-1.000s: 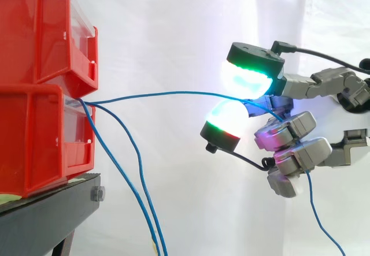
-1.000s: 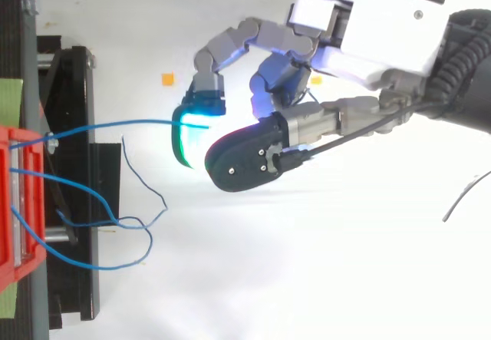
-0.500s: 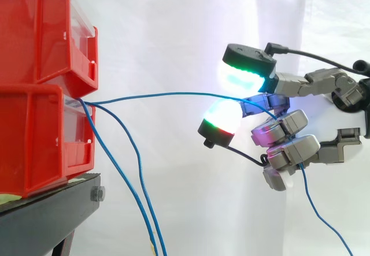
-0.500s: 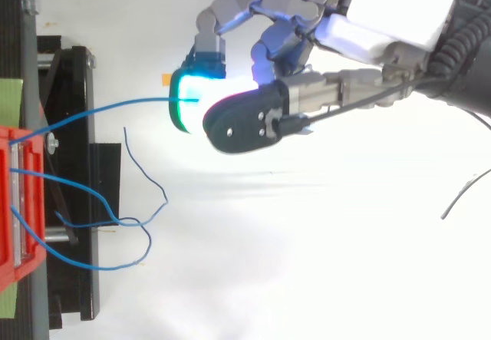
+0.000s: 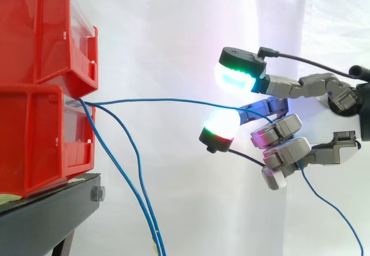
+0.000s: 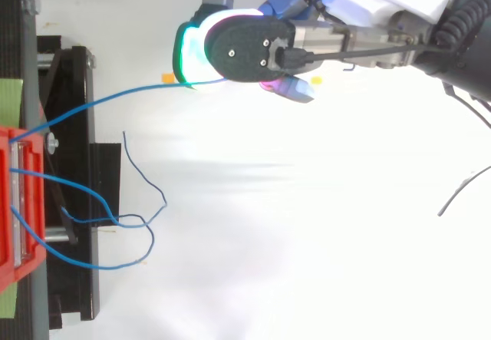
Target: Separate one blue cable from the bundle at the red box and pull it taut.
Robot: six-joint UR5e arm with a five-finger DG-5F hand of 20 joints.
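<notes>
1. Grey hand (image 5: 283,146) at the right of the side view, fingers curled round one blue cable (image 5: 173,100). The two big glowing pads (image 5: 236,77) stand apart, green-cyan. The actual contact spot is hidden behind the curled fingers.
2. In the top view the hand is cropped by the top edge.
3. The blue cable passes just over the lower pad and exits under the fingers. Its tail runs off at bottom right.
4. From the hand to the lower red bin (image 5: 34,140) it runs nearly straight with a slight bow, apart from the rest.
5. Loose blue cables (image 5: 124,175) droop from the same bin front, cut off at the bottom edge. Count is hard to tell.
6. Black stand (image 5: 46,221) under the bins, cropped.
7. Upper red bin (image 5: 40,30) is stacked on the lower, both cropped at left.
8. White curtain (image 5: 173,25) behind.
</notes>
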